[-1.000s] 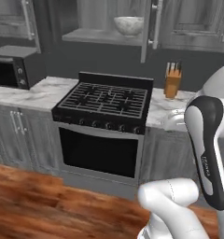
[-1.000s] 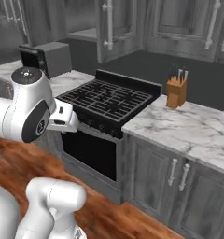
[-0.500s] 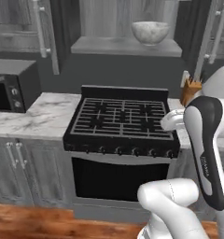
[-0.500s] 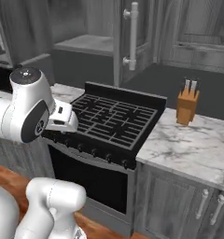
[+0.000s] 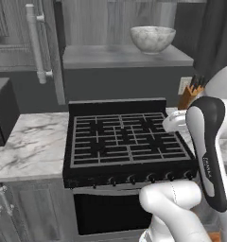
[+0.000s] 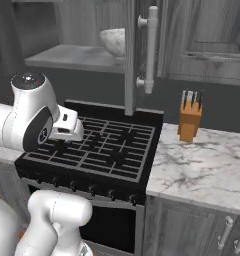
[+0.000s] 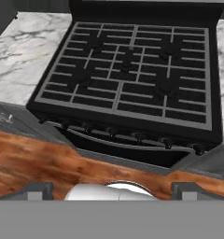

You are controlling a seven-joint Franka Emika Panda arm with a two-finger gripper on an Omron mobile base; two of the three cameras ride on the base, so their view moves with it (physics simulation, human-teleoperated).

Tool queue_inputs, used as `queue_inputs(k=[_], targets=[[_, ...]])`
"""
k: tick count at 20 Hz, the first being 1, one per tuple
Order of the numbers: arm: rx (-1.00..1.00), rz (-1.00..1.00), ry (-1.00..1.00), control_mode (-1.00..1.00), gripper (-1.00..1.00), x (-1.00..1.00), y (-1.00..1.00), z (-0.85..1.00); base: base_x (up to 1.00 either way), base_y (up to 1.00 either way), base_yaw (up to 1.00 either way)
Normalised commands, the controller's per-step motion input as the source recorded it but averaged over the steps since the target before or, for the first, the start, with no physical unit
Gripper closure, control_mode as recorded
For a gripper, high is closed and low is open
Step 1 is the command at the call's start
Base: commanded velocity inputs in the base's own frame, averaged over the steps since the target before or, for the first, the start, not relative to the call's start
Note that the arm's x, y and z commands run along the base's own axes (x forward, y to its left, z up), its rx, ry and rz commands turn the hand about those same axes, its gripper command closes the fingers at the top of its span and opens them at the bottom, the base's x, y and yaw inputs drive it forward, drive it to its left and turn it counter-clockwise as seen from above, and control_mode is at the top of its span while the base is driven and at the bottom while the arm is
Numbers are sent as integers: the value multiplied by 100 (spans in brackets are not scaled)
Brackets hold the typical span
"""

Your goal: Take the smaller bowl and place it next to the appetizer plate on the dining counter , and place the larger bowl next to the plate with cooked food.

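The larger bowl (image 5: pixel 152 38) sits up on an open shelf (image 5: pixel 125 57) above the black gas stove (image 5: pixel 127 142), grey-white and speckled, upright, toward the right end of the shelf. From the right base view the same bowl (image 6: pixel 113 41) is partly hidden behind the edge of a grey cabinet door (image 6: pixel 133 55) with a long pale bar handle (image 6: pixel 151 49).

The white arm (image 5: pixel 207 151) stands in front of the stove, folded, its hand held up in front of the grate. The end effector (image 7: pixel 111 186) shows just its two dark fingertips (image 7: pixel 37 190) at the bottom of the hand view, set well apart with nothing between them, so it looks open and empty. That view looks down on the grate, the row of knobs (image 7: pixel 137 137) along the front, and a strip of reddish wooden floor (image 7: pixel 34 161) below.

A marble surface (image 5: pixel 28 144) runs on both sides of the stove. On its right part stands an orange-brown knife block (image 6: pixel 189 119) with dark handles sticking up, close beside the stove. A dark microwave (image 5: pixel 3 111) sits at the far left.
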Motion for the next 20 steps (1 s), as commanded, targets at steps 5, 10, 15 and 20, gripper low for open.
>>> queue_inputs(k=[5, 10, 15, 20], targets=[[0, 0, 0, 100, -100, 0, 0, 0, 70, 46, -37], [0, 0, 0, 100, -100, 0, 0, 0, 79, 51, -34], [0, 0, 0, 100, -100, 0, 0, 0, 69, 12, -28], [0, -5, 0, -100, -100, 13, 1, 0, 28, 2, -12]])
